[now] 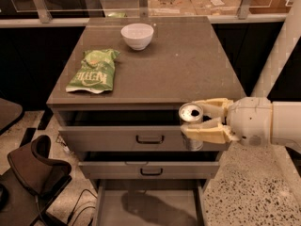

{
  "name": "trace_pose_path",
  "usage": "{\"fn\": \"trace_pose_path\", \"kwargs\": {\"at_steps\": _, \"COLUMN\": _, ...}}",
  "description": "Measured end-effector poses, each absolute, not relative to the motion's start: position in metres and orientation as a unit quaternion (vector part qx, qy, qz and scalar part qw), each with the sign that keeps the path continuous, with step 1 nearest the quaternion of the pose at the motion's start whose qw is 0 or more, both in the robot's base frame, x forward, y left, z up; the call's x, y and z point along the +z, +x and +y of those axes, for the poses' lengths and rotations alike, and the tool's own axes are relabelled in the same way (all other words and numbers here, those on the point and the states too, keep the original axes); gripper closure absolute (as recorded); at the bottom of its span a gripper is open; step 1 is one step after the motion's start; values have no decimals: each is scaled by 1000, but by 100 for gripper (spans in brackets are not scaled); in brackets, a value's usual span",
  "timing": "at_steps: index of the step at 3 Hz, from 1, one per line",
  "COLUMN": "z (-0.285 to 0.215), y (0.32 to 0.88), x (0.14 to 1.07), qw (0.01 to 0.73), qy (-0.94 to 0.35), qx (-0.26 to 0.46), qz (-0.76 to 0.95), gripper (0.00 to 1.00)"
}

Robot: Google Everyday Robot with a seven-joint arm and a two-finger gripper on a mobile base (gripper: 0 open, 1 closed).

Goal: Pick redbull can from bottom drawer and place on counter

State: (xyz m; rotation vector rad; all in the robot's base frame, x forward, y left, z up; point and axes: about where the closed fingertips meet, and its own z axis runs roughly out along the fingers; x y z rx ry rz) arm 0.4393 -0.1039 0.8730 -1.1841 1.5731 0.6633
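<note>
My gripper [194, 121] comes in from the right on a white arm, its cream fingers [207, 133] shut on the redbull can [191, 114]. The can is upright, its silver top and pull tab facing up. It hangs in front of the top drawer, just below the front edge of the counter [188, 65] near its right corner. The bottom drawer [146, 210] stands pulled open at the bottom of the view, its grey floor bare with a shadow on it.
A white bowl [137, 35] sits at the back of the counter. A green chip bag [92, 71] lies on its left part. The two upper drawers [149, 138] are slightly open. A dark chair [33, 173] stands at the lower left.
</note>
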Motion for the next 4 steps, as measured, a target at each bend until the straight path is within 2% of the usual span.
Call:
{"fn": "trace_pose_path", "kwargs": {"at_steps": 2, "z": -133, "y": 488, "x": 924, "qw": 528, "qy": -451, "qx": 276, "qz": 664, "gripper": 100}}
{"fn": "trace_pose_path", "kwargs": {"at_steps": 4, "z": -157, "y": 592, "x": 946, "qw": 532, "qy": -426, "qx": 319, "qz": 659, "gripper": 100}}
